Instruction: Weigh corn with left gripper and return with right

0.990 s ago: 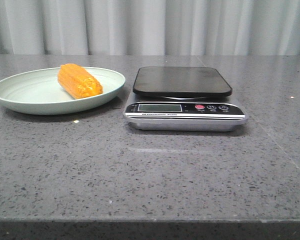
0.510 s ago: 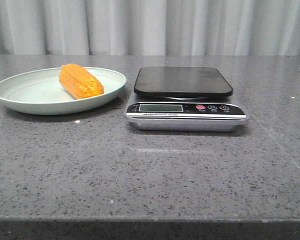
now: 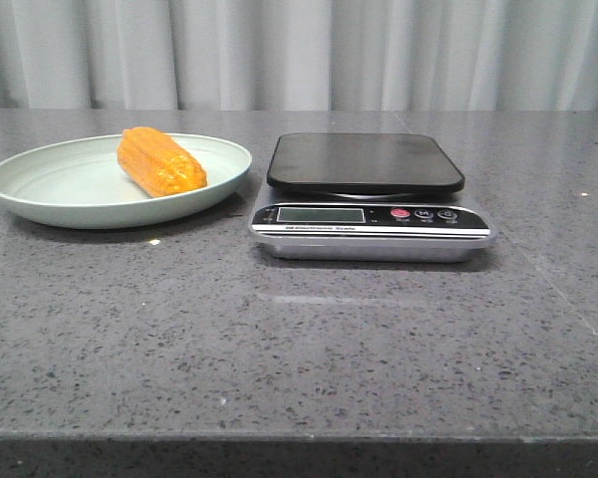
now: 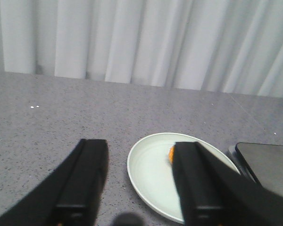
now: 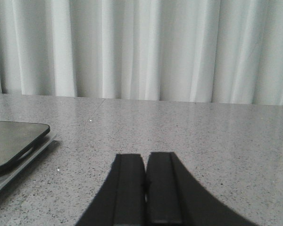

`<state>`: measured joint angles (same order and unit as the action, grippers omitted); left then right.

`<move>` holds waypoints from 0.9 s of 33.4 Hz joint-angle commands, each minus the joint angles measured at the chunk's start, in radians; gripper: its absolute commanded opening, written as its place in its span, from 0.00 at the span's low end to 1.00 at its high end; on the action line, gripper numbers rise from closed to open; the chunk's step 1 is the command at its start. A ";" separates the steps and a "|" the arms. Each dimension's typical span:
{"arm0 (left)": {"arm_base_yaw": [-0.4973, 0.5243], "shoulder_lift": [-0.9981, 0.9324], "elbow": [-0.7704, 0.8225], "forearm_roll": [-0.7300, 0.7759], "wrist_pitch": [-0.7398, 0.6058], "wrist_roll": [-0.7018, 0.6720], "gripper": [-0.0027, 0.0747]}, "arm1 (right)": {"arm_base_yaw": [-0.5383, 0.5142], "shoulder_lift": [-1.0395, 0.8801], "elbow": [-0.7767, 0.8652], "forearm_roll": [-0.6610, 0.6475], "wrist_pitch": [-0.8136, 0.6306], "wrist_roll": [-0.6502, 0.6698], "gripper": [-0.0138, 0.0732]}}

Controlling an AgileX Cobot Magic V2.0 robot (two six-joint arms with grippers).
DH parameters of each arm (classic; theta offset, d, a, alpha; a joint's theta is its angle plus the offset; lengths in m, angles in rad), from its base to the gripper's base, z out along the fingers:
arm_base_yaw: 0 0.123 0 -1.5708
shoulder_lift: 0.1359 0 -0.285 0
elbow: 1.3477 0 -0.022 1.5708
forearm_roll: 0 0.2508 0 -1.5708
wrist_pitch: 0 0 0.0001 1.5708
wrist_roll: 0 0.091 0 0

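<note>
Corn (image 3: 160,162) lies on its side in the pale green plate (image 3: 40,194), on the half of the plate nearer the scale (image 3: 369,197), cob angled w/ one blunt end toward the plate's front rim. Plate sits on the grey speckled table (image 3: 299,349), just beside the scale but not touching it. Scale's black platform has nothing on it; display and buttons face front. White curtain (image 3: 299,50) hangs behind the table. Neither arm shows from the front. From the left wrist cam, the left pincer (image 4: 141,188) has its fingers (image 4: 87,179) spread wide apart, holding nothing, hovering above the table short of the plate; the plate shows between the two fingers, and only a small orange bit of corn peeks out at the edge of one finger, so corn is ahead of the pincer, well apart, no contact. Right pincer (image 5: 145,188) has its fingers pressed together, nothing between them, over bare table on the scale's far side from the plate, well apart from the corn.
</note>
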<state>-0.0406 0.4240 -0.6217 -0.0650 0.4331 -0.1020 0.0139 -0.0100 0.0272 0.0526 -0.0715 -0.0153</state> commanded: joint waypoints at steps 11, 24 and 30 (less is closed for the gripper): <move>-0.110 0.453 -0.338 -0.056 0.066 -0.010 0.82 | -0.006 -0.017 -0.007 -0.013 -0.085 -0.002 0.33; -0.251 0.924 -0.652 -0.080 0.267 -0.130 0.81 | -0.006 -0.017 -0.007 -0.013 -0.085 -0.002 0.33; -0.295 1.079 -0.785 -0.019 0.398 -0.249 0.81 | -0.006 -0.017 -0.007 -0.013 -0.085 -0.002 0.33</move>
<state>-0.3125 1.4879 -1.3279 -0.1120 0.8161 -0.2749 0.0139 -0.0100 0.0272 0.0526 -0.0715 -0.0153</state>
